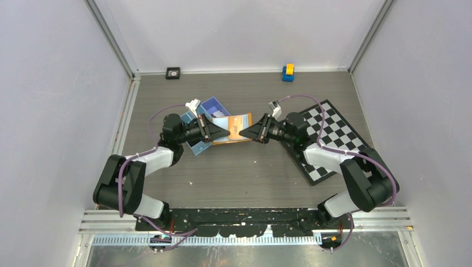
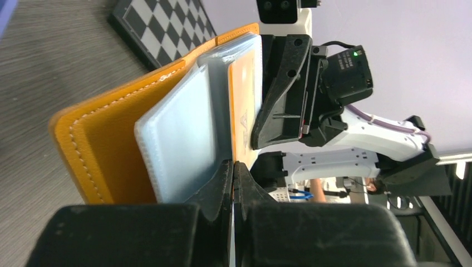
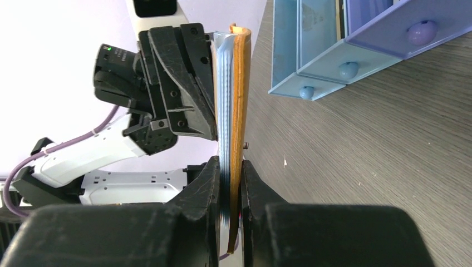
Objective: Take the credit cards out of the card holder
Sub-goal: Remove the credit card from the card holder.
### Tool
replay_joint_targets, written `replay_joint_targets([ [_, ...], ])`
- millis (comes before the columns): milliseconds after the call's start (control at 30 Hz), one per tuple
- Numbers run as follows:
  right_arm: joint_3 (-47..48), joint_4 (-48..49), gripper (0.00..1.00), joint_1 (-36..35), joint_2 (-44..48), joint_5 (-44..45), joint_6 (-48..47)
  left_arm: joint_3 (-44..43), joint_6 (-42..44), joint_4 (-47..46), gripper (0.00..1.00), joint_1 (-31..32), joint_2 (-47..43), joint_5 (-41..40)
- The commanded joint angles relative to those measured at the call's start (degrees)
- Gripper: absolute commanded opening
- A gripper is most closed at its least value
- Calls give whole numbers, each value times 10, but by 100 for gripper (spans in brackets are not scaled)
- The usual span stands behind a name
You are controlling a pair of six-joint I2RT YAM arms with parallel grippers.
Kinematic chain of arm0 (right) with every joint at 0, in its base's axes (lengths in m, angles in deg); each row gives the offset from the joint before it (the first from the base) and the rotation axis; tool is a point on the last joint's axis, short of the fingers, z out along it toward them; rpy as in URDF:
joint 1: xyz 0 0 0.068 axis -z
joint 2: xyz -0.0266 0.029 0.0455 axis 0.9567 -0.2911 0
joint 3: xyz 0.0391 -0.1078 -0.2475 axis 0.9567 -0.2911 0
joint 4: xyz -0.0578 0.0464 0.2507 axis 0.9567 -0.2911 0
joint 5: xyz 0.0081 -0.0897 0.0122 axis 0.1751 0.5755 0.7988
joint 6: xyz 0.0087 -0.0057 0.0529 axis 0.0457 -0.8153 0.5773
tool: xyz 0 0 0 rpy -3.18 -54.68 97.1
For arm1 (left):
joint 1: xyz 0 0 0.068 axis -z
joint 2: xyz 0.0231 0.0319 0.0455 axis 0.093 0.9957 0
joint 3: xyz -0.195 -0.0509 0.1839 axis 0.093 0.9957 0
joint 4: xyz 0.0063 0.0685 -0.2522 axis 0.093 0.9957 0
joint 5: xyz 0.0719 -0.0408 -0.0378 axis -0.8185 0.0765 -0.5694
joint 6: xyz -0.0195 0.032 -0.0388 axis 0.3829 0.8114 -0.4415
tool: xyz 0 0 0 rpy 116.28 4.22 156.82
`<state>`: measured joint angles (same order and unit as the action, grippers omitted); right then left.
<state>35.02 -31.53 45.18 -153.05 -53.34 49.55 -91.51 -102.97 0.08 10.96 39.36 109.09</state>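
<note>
Holder (image 1: 240,123) is open and held between the two arms over the bench (image 1: 245,178), just beside the blue tray (image 1: 211,103). Right end effector (image 3: 229,169) is clamped on the orange cover and inner leaves together. Left end effector (image 2: 233,168) is fully closed at the holder's inner edge (whether it pinches a leaf cannot be told). Pale cards (image 2: 181,142) sit inside the holder.

- Top external: fixed high behind both arm bases, looking down over the whole surface (image 1: 239,172).
- Left wrist: close behind its own jaws, facing the right arm (image 2: 356,139).
- Right wrist: close behind its own jaws, facing the left arm (image 3: 111,150).
- Shared by all three: card holder (image 1: 240,121).
</note>
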Motion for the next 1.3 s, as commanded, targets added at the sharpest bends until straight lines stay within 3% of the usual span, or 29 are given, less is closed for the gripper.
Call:
replay_joint_targets([
  [0,44,-50,1,6,-7,4,-39,-25,97,148,0,-22,-46,-49],
  [67,58,-81,0,2,-16,4,-53,-28,115,180,0,-22,-58,-59],
  [200,67,-56,1,-7,-37,-16,-39,-29,119,189,0,-22,-62,-62],
  [567,21,5,0,10,9,9,-11,-8,21,25,0,-26,0,-18],
  [700,17,32,11,13,4,2,2,-7,18,19,0,-26,-2,-17],
  [1267,12,57,29,13,3,-7,11,-11,18,23,0,-22,2,-11],
])
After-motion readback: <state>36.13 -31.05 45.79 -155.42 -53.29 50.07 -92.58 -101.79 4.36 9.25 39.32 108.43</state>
